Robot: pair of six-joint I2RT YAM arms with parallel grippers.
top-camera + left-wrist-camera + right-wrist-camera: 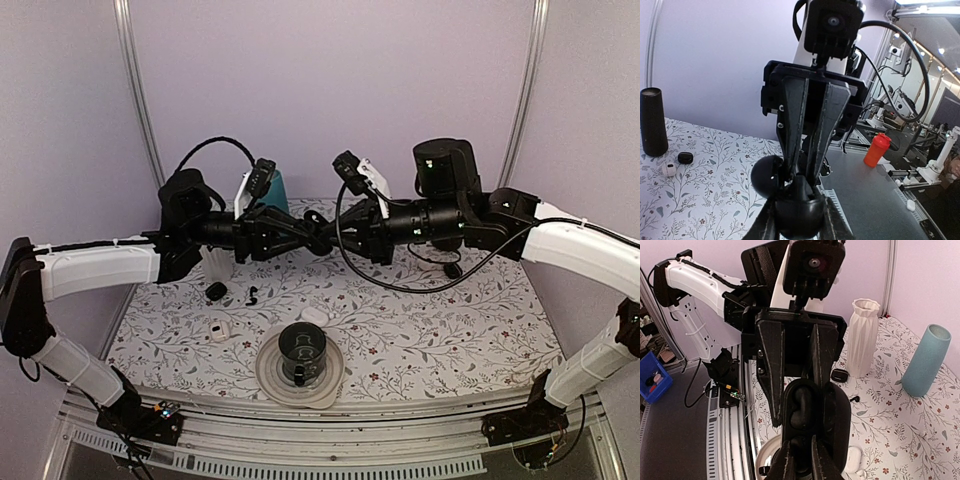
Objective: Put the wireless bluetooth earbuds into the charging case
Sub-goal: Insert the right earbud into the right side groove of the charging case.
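Meeting tip to tip in mid-air over the middle of the bench (430, 330), both arms reach in from the sides. Left end effector (799, 226) is clamped on the black charging case (800, 210), one finger each side, with the case open and lifted off the bench. Right end effector (799, 462) pokes into the open case. Its fingers are nearly together and the tips are buried in the well, so I can't tell if it is closed or pinching anything. Glossy bean-shaped piece (801, 407) sits in the well; it looks like an earbud, not certain.

One hook-shaped earbud (253, 295) lies loose on the bench left of centre, near a black oval pod (216, 291). Second black pod (453, 269) is on the right, under the right arm, with a tall black cylinder (652, 122) standing near it. Small white piece (219, 331) is front left. White rounded case (314, 316) is just behind the plate (270, 375), which carries a dark cup (302, 350) front centre. White ribbed vase (865, 335) and teal vase (927, 360) stand back left, partly hidden by the left arm from above. Cable loop (400, 285) sags over the bench.
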